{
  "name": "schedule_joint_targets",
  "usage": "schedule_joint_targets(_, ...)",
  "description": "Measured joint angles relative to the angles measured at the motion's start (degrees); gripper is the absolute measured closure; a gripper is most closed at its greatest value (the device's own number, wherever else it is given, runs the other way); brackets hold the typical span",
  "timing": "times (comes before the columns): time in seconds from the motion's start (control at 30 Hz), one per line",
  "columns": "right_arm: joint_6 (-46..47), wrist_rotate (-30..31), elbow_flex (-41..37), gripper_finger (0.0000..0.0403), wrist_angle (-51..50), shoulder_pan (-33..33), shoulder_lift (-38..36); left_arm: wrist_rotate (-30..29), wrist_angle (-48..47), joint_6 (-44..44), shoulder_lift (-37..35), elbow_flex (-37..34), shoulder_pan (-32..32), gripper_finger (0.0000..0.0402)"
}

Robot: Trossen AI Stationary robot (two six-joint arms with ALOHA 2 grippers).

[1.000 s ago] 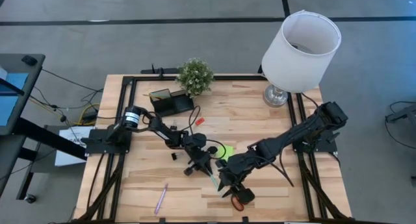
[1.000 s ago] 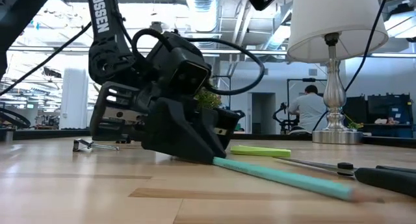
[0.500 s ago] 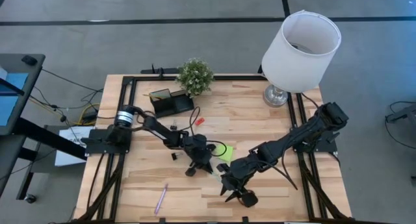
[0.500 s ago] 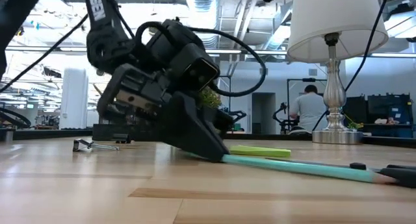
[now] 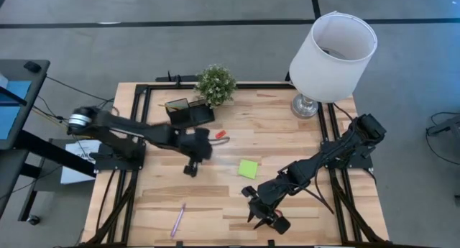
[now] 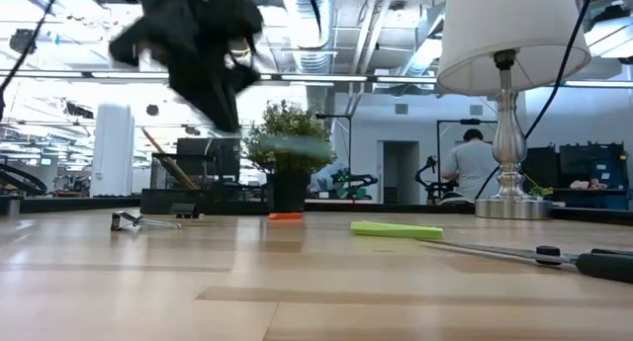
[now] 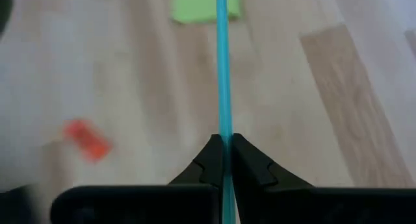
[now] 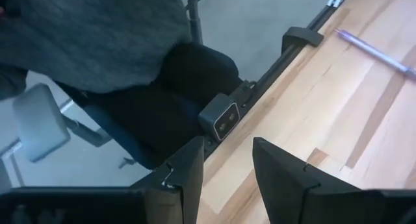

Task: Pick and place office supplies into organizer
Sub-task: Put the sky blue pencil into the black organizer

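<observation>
My left gripper (image 5: 200, 144) is shut on the thin teal pen (image 7: 221, 68) and hangs in the air between the lime-green sticky note (image 5: 249, 168) and the black organizer (image 5: 188, 113). In the low view the left gripper (image 6: 213, 84) is a blur well above the table. A brown pencil (image 6: 158, 151) stands in the organizer. My right gripper (image 5: 261, 216) is open, well above the wood by the table's near edge. The scissors (image 6: 514, 250) lie flat on the table. Also on the wood lie the small red piece (image 5: 221, 134), the tiny black piece (image 5: 190, 169) and a pink pen (image 5: 177, 219). My left gripper pinches the teal pen's shaft (image 7: 223, 136) between its two fingers (image 7: 209, 160). The pen lies crosswise to the fingers and sticks out far to one side. It is lifted clear of the table, roughly level in the low view (image 6: 292, 143).
A potted plant (image 5: 215, 84) stands at the far edge beside the organizer, and a lamp (image 5: 332, 50) at the far right corner. A metal clip (image 6: 138, 220) lies on the left. Beyond the near edge a person sits on a chair (image 8: 130, 74). Bare wood lies in the table's middle.
My left gripper, shut on the teal pen, has lifted it off the table and swung up and toward the far left, to the organizer's side. The pen, which lay slanting on the wood, now hangs clear. My right gripper has shifted slightly toward the near edge.
</observation>
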Motion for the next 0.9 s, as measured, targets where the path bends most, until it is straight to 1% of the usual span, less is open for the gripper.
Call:
schedule_joint_targets(0.07,-1.8,0.0,0.0,0.0276,-0.1,0.0,0.0,-4.7,-5.8,0.0,-4.3,2.6,0.2,0.0401)
schedule_joint_targets(0.2,-2.0,-0.1,0.0,0.0276,-0.3,-0.1,0.0,-20.8,-22.2,-1.7,-8.5,8.5,1.3,0.0401)
schedule_joint_targets(0.23,-2.1,-0.1,0.0,0.0276,-0.4,-0.1,0.0,-23.8,-25.1,-2.4,-9.0,10.3,1.8,0.0401)
schedule_joint_targets(0.3,-2.4,-0.1,0.0,0.0276,-0.4,-0.1,0.0,-28.9,-31.8,-3.4,-9.4,13.5,3.2,0.0401)
schedule_joint_targets(0.4,-2.5,-0.1,0.0,0.0276,-0.6,-0.1,0.0,-33.6,-38.4,-3.6,-9.1,17.1,5.9,0.0401)
schedule_joint_targets(0.47,-2.5,-0.1,0.0,0.0276,-0.6,-0.1,0.0,-35.5,-43.5,-4.0,-9.1,18.4,8.3,0.0401)
schedule_joint_targets(0.6,-2.5,-0.1,0.0,0.0276,-0.6,0.0,0.0,-36.5,-56.1,-8.5,-9.1,18.7,13.6,0.0397)
schedule_joint_targets(0.67,-2.6,-0.1,0.0,0.0276,-0.6,0.0,0.0,-36.6,-60.5,-9.4,-9.1,18.7,15.6,0.0397)
schedule_joint_targets(0.8,-4.1,-0.1,0.0,0.0276,-0.6,-0.2,0.0,-38.4,-60.7,-7.7,-9.1,18.7,18.8,0.0398)
schedule_joint_targets(0.9,-4.9,-0.1,0.0,0.0276,-0.5,-0.2,0.0,-38.3,-56.7,-4.8,-9.1,18.7,21.3,0.0399)
